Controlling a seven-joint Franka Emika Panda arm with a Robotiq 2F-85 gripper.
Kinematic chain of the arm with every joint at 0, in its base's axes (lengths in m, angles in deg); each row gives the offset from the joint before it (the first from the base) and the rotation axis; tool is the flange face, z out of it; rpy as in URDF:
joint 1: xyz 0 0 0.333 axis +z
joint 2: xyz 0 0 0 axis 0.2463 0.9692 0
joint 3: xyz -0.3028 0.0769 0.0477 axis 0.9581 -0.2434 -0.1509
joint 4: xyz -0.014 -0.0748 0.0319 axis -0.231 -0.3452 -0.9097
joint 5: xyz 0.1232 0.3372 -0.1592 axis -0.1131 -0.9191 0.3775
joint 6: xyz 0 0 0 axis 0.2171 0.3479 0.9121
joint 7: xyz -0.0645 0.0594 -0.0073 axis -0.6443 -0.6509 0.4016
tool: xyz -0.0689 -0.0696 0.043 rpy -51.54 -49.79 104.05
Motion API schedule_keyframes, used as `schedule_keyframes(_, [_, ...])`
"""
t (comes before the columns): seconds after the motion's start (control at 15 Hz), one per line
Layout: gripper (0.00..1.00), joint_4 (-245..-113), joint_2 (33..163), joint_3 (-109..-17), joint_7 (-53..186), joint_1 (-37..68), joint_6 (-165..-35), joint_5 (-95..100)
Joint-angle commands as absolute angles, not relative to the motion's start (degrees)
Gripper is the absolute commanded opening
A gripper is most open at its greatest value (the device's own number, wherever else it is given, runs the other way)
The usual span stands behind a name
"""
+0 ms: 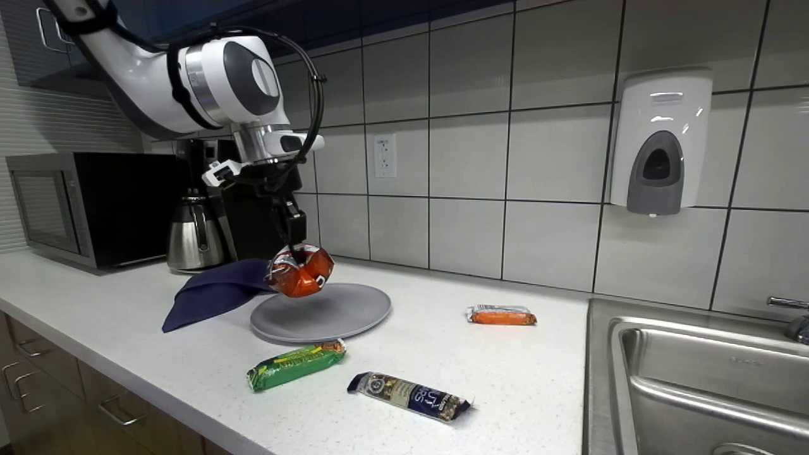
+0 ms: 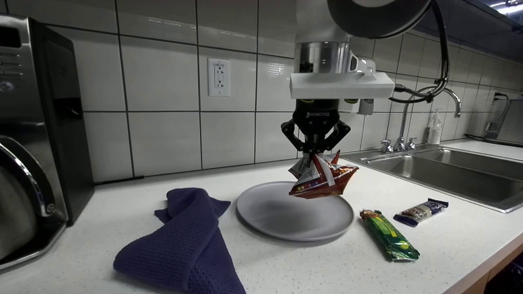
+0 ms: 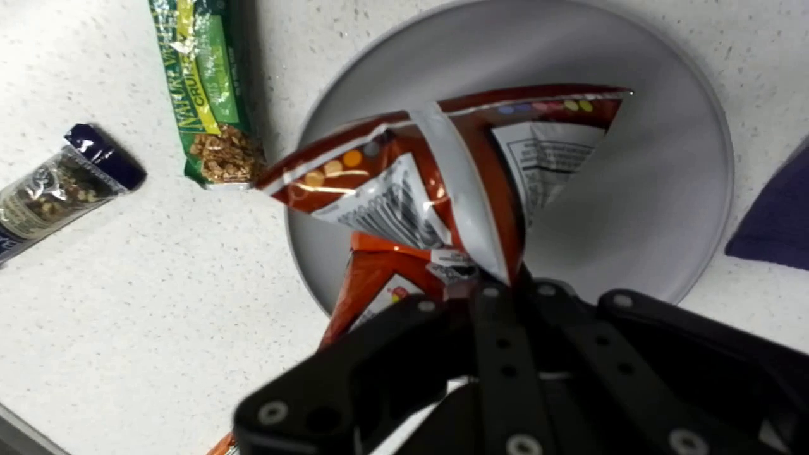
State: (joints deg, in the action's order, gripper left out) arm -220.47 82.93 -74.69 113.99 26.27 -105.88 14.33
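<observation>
1. A robot's black pincer (image 2: pixel 313 153) points down above a kitchen counter (image 1: pixel 537 379), pressed nearly together and pinching a crumpled red snack bag (image 2: pixel 322 181).
2. The red snack bag hangs directly beneath the pincer, raised over a round gray plate (image 2: pixel 282 218). In the wrist view, the bag shows a barcode, small colored dots and a pale seam running up to the grip.
3. The gray plate lies flat on the white, speckled counter below the pincer.
4. In both exterior views, a rumpled navy cloth (image 2: pixel 184 245) lies to the pincer's left, near the plate.
5. To the pincer's right in an exterior view, a green granola bar (image 2: pixel 388 234) lies near the plate, with a dark blue nut bar (image 2: pixel 421 212) just beyond it.
6. Well to the pincer's right in an exterior view lies an orange packet (image 1: pixel 502 316), and farther right is a steel sink (image 1: pixel 603 379).
7. Left of the pincer in an exterior view stand a metal carafe (image 1: pixel 194 237) and a microwave (image 1: pixel 123 208).
8. Behind the pincer is a tiled wall (image 1: pixel 468 151) with a white outlet (image 1: pixel 384 155).
</observation>
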Motion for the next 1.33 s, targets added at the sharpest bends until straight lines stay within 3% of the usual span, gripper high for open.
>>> schedule_keyframes(0.0, [0.01,-223.21,79.49,-76.47,109.38,26.48,-104.29,12.56])
schedule_keyframes(1.27, [0.01,-227.90,76.24,-83.98,94.05,31.34,-104.19,4.22])
